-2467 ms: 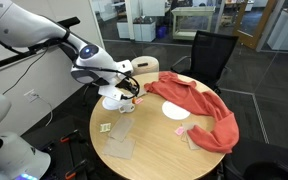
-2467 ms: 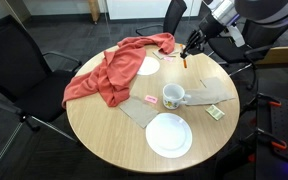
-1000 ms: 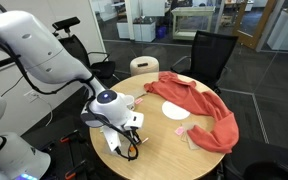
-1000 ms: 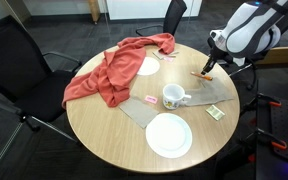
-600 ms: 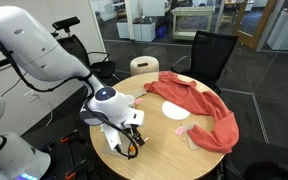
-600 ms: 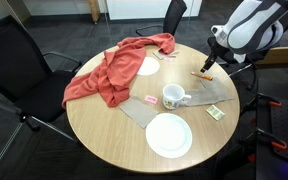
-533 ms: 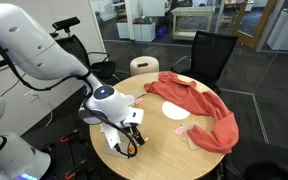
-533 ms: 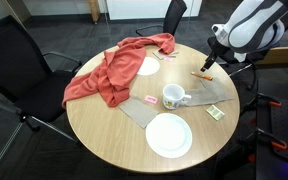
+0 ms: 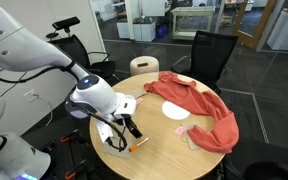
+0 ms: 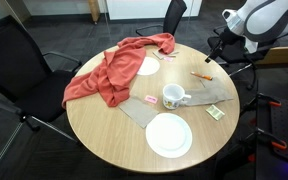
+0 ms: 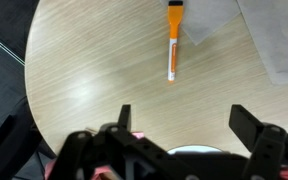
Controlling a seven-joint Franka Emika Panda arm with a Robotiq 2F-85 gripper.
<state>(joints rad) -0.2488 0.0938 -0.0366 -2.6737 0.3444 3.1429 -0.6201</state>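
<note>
You've just let go of the orange marker (image 11: 172, 42): a second ago the gripper (image 11: 184, 122) was low over the table (image 11: 79, 80) and closed on it, and now it has risen clear, fingers spread wide with nothing between them. The marker lies flat on the bare wood near the table's edge, its upper end just beside the grey sheet (image 11: 274, 45) and apart from the mug (image 10: 173, 96), so the set-down looks finished

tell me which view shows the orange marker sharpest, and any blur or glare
Wrist view: orange marker crisp on the wood grain, a pale sheen on the table, end effector dark and soft in the foreground. In an exterior view the orange marker is only a small soft streak.
</note>
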